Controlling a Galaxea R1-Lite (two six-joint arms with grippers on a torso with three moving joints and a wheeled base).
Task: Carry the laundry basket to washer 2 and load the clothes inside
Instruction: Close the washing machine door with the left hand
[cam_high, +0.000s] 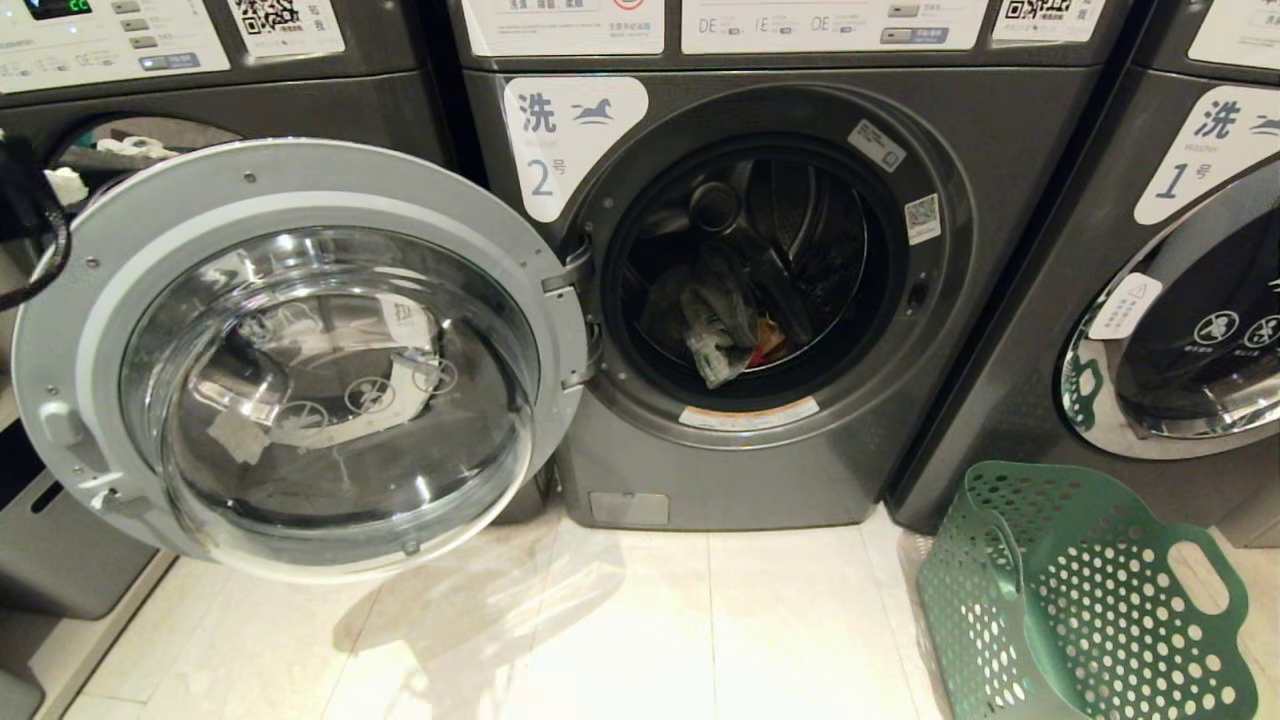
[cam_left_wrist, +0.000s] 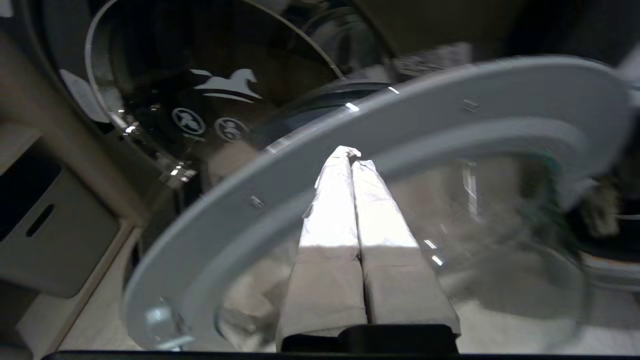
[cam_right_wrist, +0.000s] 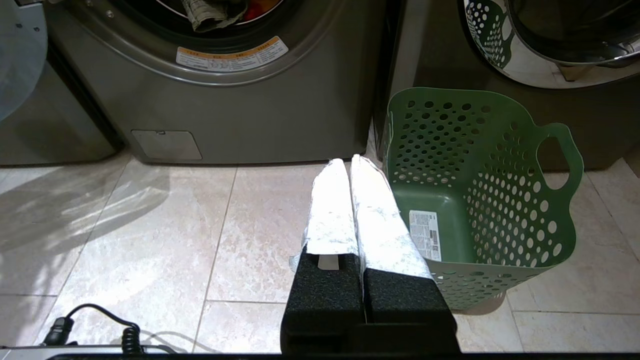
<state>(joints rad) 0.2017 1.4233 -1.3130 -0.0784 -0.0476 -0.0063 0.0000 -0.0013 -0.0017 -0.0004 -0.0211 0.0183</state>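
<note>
Your left tool (cam_left_wrist: 354, 156) is clenched, its two wrapped fingers (cam_left_wrist: 332, 210) pressed together with nothing between them; it hangs close in front of the open door (cam_high: 300, 360) of washer 2 (cam_high: 760, 300), tips over the pale grey door ring; whether they touch the ring you cannot tell. Your right tool (cam_right_wrist: 346, 162) is likewise clenched on nothing; it hangs low over the floor (cam_right_wrist: 150, 220), pointing at the foot of washer 2, its tips just beside the near rim of the laundry basket (cam_right_wrist: 475, 190).

The laundry basket stands upright on the tiles, in front of the gap between washer 2 and the machine labelled 1 (cam_high: 1180, 300), nearer the latter; you see only a white sticker (cam_right_wrist: 425, 234) on its green bottom, no garments in it. The clothes (cam_high: 725, 325) lie inside washer 2's drum; a crumpled grey-blue piece sits foremost near the lip, with a bit of orange-red showing beside it; more than that you cannot make out in the dark drum.

Washer 2's door is swung fully out to your left on its hinge, glass bowl facing you; it covers most of the machine further left (cam_high: 200, 80). A coiled black cable (cam_right_wrist: 95, 330) lies on the floor close to your base.
</note>
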